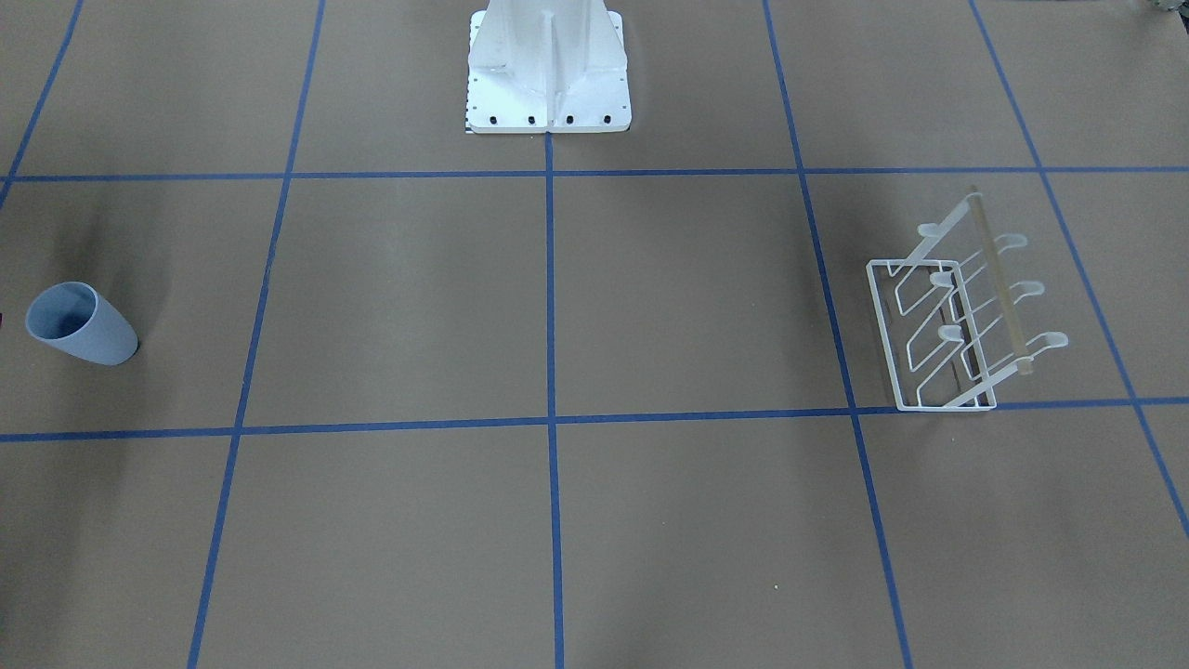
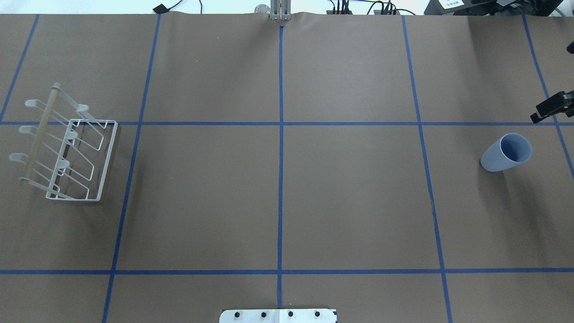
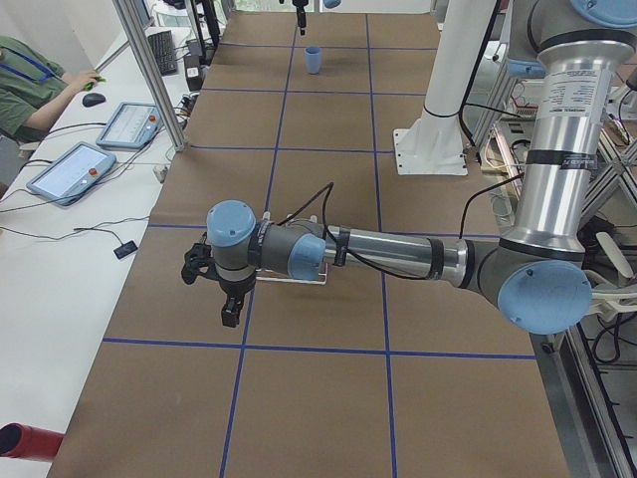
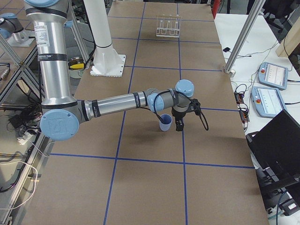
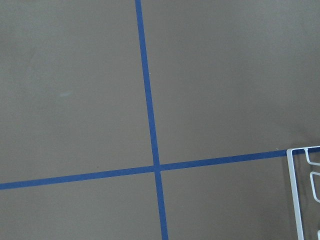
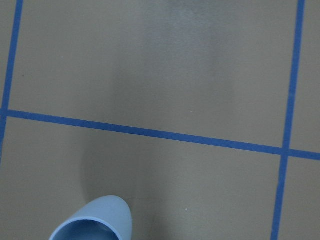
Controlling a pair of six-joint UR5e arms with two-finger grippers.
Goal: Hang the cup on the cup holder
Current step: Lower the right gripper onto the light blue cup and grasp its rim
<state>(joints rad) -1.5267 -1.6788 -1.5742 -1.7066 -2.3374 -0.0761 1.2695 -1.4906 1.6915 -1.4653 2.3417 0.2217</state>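
Observation:
The pale blue-grey cup stands upright, mouth up, near the table end on my right. It also shows in the overhead view, the right side view and the bottom of the right wrist view. The white wire cup holder stands near the other end, and its corner shows in the left wrist view. My right gripper hovers just beyond the cup, only partly seen at the overhead view's edge. My left gripper hangs by the holder. I cannot tell whether either is open or shut.
The white robot pedestal stands at mid-table on the robot's side. Blue tape lines grid the brown table. Beyond the far edge are an aluminium post, tablets and a seated operator.

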